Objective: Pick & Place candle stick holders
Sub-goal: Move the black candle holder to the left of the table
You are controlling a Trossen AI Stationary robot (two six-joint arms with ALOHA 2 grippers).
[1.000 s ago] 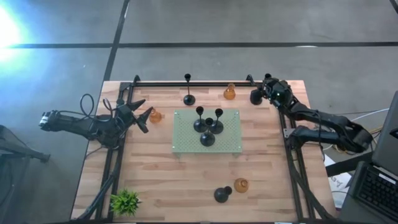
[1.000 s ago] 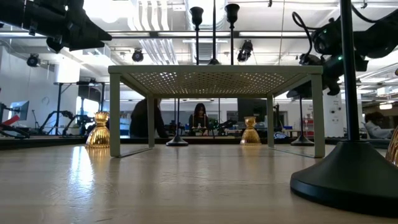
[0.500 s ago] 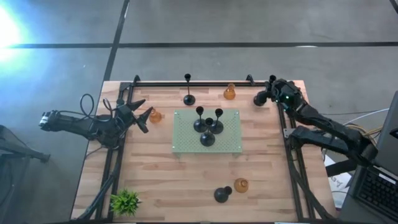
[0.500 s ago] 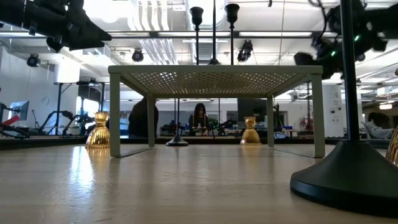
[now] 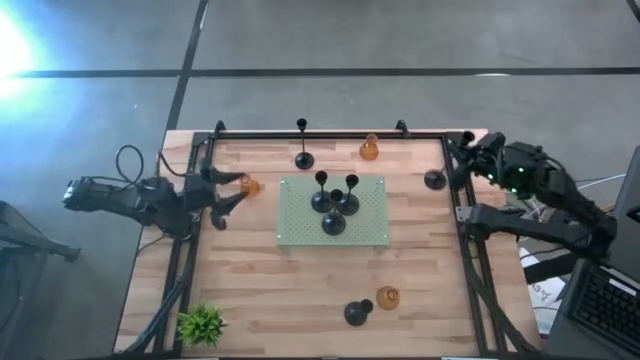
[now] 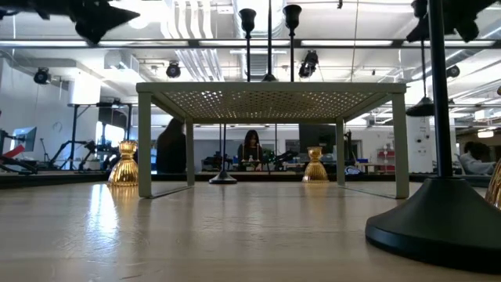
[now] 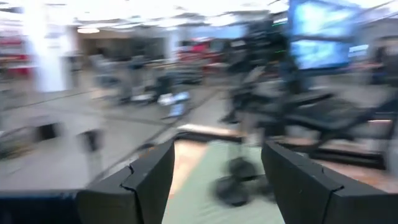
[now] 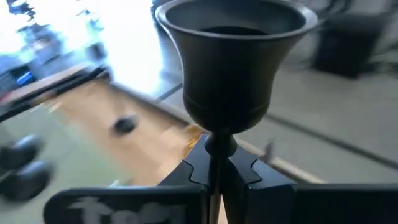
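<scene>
My right gripper [image 5: 470,166] hangs at the table's right edge, shut on a black candle stick holder [image 5: 435,180]. That holder's cup [image 8: 233,56] fills the right wrist view, and its base [image 6: 425,106] hangs in the air. My left gripper [image 5: 228,192] is open at the left side, just left of an amber holder [image 5: 249,186], apart from it. Three black holders [image 5: 334,203] stand on the pale green rack [image 5: 300,225]. Another black one [image 5: 302,158] and an amber one [image 5: 370,150] stand at the far edge. A black [image 5: 357,313] and amber [image 5: 388,297] pair stands at the near edge. My right gripper pinches the holder's thin stem [image 8: 213,155] just under the cup, between its two fingers [image 8: 249,171]. The fingers come from the table's right side, nearly level, and lie across the stem. The holder hangs about upright with its base clear of the table.
A small green plant [image 5: 202,323] sits at the near left corner. Black frame rails [image 5: 310,134] run along the far edge and down both sides. Bare wood lies between the rack and the near edge. People sit in the room beyond the table.
My right gripper has risen and drawn back toward the table's right edge, taking the black holder up off the far right corner; the holder now hangs clear of the table. My left gripper has risen a little and swung toward the near edge, still open.
</scene>
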